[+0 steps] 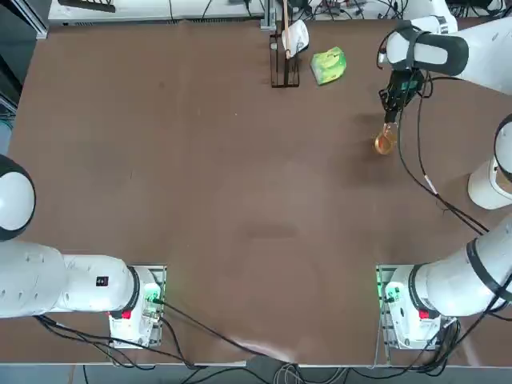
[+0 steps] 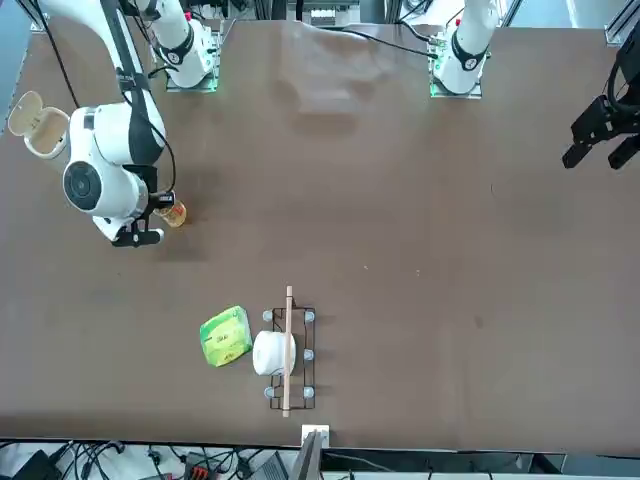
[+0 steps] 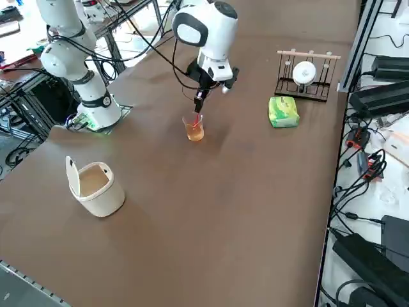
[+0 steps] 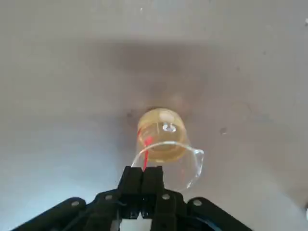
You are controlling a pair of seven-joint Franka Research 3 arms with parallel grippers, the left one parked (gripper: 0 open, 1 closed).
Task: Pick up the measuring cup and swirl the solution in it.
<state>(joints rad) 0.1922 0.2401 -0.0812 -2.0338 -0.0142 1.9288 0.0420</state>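
Orange-tinted, smooth measuring cup below right gripper

On the worktop, we've got one measuring cup, one rack, one white cup, one green-yellow packet and one lidded bin!

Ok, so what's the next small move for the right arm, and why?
Probably begin a gentle swirl: the right gripper looks shut on a red stirrer in the clear plastic measuring cup, and the amber liquid sits low inside, leaving room.
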